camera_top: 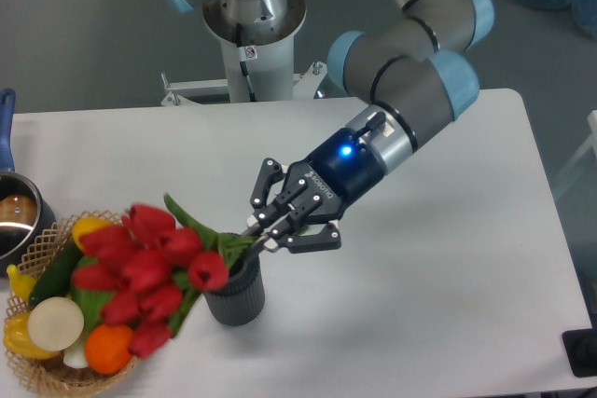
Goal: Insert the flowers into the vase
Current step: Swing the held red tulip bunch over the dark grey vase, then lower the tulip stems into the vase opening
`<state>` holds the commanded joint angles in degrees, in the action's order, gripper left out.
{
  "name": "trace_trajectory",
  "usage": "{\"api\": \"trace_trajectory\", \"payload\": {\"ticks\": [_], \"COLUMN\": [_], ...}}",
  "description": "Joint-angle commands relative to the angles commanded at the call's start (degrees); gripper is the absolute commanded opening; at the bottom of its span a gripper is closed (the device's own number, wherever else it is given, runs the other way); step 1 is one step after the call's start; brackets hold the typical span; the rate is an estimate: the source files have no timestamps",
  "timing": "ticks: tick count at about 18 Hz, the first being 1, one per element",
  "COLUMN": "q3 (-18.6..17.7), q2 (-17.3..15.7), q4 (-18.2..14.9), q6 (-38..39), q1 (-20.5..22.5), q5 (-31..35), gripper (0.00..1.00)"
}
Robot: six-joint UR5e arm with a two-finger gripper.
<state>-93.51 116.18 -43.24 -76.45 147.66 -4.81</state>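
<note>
The flowers (140, 272), a bunch of red tulips with green stems and leaves, are held in the air with the blooms pointing left over the wicker basket. Their stems run right into my gripper (266, 233), which is shut on them. The vase (237, 297), a dark ribbed cylinder, stands on the table just below the stems and the gripper. Leaves and blooms cover most of its mouth, so I cannot tell if any stem is inside it.
A wicker basket (37, 377) of fruit and vegetables sits at the front left, partly hidden by the blooms. A metal pot (14, 216) with a blue handle is at the left edge. The arm's base (250, 44) stands behind the table.
</note>
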Motion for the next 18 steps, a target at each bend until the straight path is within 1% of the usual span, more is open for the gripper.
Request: {"api": "trace_trajectory", "payload": {"ticks": [1,3,4,5,6,7,9,12,15,18], "q3": [-0.61,-2.45,-3.51,-4.04,-4.48,-4.92,-5.88,-6.77,-7.73,-9.31], "q2": [0.62,1.59,1.77,1.77,1.94,1.94,1.94,2.55,2.82,2.82], "q4": [0.0,0.0,0.0,-0.17,-0.18,-0.18,-0.18,-0.26,-0.44,-0.53], "q6": [-1.75,-8.06,-10.36,-10.99,-11.43,-11.96,-12.84,-13.81,-16.61,-19.25], "q1": [-0.62,-1.06,-1.5,-1.85,-2.03,-2.55,-3.08,-3.52,-4.66,-4.66], "q5": [-0.89,-2.56,-5.96,-9.91,-11.95,-12.93,-13.64,-16.8,-20.4,-21.46], "gripper": [0.14,0.14,0.14,0.13,0.13,0.09,0.09,0.09,0.09,0.09]}}
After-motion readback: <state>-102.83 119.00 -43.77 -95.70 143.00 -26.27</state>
